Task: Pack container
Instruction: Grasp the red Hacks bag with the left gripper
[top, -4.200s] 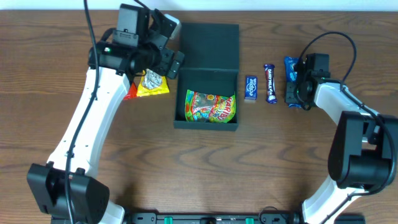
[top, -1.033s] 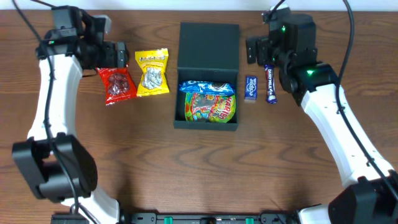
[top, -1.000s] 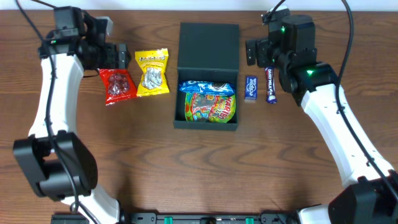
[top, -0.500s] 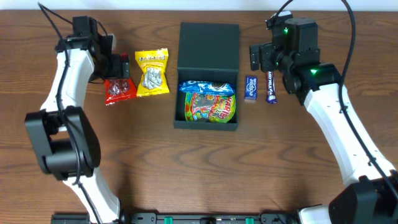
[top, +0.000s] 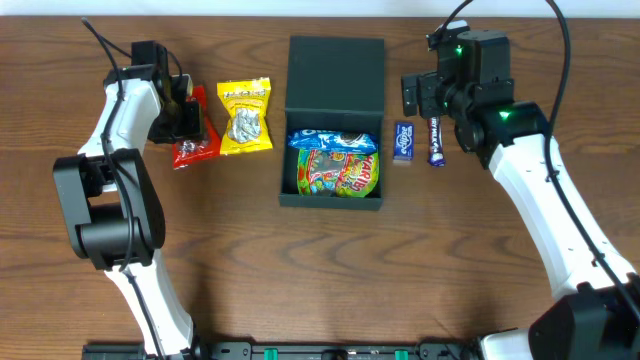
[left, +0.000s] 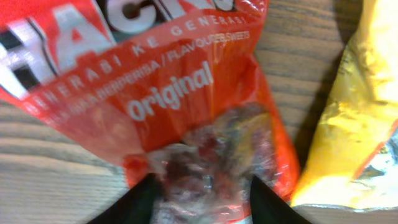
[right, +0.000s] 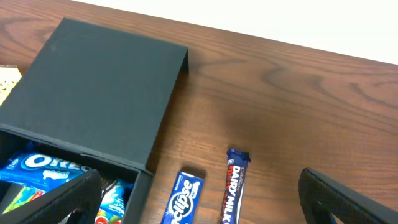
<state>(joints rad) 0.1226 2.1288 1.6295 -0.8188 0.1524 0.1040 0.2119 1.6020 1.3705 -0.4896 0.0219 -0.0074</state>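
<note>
The dark container (top: 331, 203) sits open at the table's middle, its lid (top: 336, 72) laid flat behind it. It holds a blue Oreo pack (top: 328, 139) and a colourful candy bag (top: 340, 172). My left gripper (top: 185, 125) is down on the red snack packet (top: 198, 151). In the left wrist view its fingers (left: 149, 199) press both sides of the crinkled red packet (left: 186, 118). My right gripper (top: 437, 95) hovers open to the right of the lid, above the Eclipse pack (right: 185, 198) and the Dairy Milk bar (right: 234, 186), holding nothing.
A yellow snack packet (top: 245, 117) lies between the red packet and the container, close against the red one's right edge (left: 360, 112). The Eclipse pack (top: 403, 141) and Dairy Milk bar (top: 434, 135) lie just right of the container. The table's back edge runs behind the lid.
My left gripper has swung right and down onto the red packet and its fingers have closed in on it. The right gripper has stayed open, almost in place.
</note>
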